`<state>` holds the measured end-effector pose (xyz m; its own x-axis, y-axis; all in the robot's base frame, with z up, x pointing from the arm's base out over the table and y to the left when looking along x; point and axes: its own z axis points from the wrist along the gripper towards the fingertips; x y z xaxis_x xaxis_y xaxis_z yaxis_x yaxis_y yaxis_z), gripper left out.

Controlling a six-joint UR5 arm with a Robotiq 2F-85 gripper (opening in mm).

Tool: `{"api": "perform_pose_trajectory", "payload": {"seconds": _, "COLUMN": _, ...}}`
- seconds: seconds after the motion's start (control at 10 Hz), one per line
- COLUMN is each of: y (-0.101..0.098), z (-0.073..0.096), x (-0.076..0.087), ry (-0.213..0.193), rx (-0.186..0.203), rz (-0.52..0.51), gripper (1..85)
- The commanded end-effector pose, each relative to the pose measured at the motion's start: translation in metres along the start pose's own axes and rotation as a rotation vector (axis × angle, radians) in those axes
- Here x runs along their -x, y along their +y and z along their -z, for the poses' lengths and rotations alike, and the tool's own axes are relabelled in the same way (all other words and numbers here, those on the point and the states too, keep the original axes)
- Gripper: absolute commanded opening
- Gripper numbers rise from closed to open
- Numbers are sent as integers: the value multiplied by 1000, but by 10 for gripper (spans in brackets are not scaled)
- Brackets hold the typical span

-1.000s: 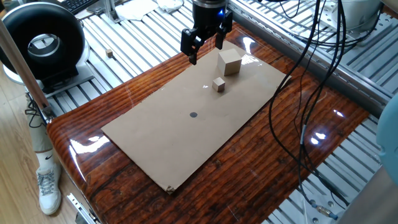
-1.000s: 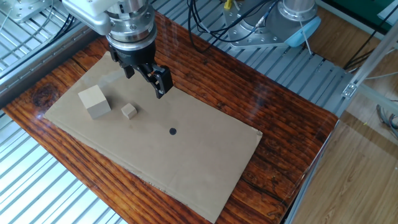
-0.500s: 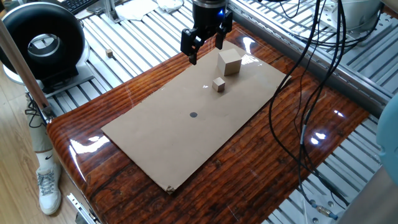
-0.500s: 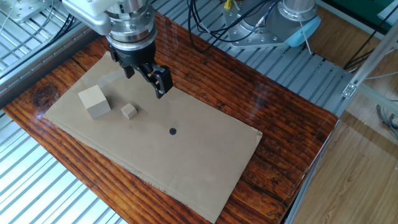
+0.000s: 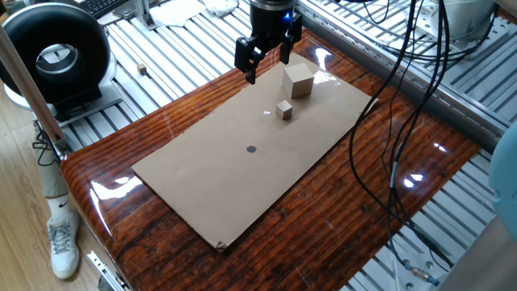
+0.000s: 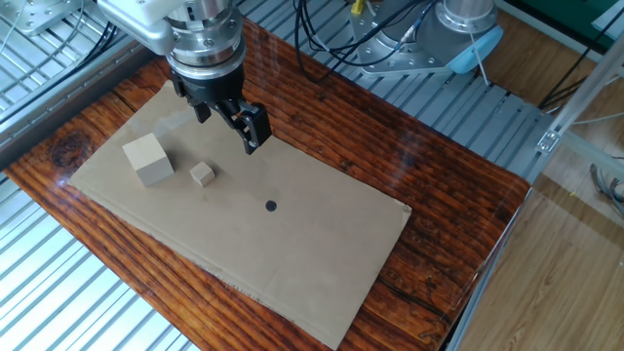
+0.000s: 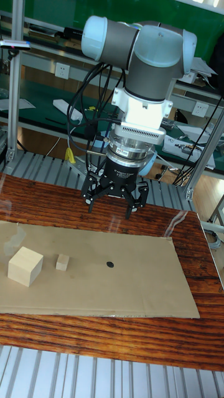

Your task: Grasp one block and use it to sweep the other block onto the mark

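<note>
Glossy wooden table bears brown cardboard with a dark mark.

The bench is glossy dark striped wood catching glare from overhead, set on ribbed metal decking. A pale wooden floor lies beside it, a white sneaker on it. Black cables trail across. Behind stands a green wall and a cluttered work table.

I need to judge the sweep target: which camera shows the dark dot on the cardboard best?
The other fixed view: it looks down steeply, so the mark appears round and unobstructed. One fixed view also shows the mark clearly, somewhat flatter. The tall fixed view shows the mark as a slightly flattened oval.
</note>
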<state>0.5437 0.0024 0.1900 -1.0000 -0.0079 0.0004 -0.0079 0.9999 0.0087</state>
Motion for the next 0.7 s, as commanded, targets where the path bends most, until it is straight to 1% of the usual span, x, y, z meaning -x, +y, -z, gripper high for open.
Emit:
{"api": "perform_pose_trajectory", "payload": {"seconds": 0.0, "y": 2, "z": 0, "x": 0, "ry": 0, "rx": 0, "rz": 0, "gripper": 840}}
{"api": "perform_pose_trajectory", "payload": {"seconds": 0.1, "y": 40, "z": 7, "x": 50, "ry": -196, "rx": 146, "rz": -3, "gripper": 10}}
{"api": "perform_pose_trajectory", "payload": {"seconds": 0.2, "y": 41, "z": 6, "x": 51, "ry": -204, "rx": 144, "rz": -2, "gripper": 10}}
{"api": "perform_pose_trajectory", "payload": {"seconds": 0.6, "y": 40, "z": 6, "x": 52, "ry": -204, "rx": 136, "rz": 2, "gripper": 10}}
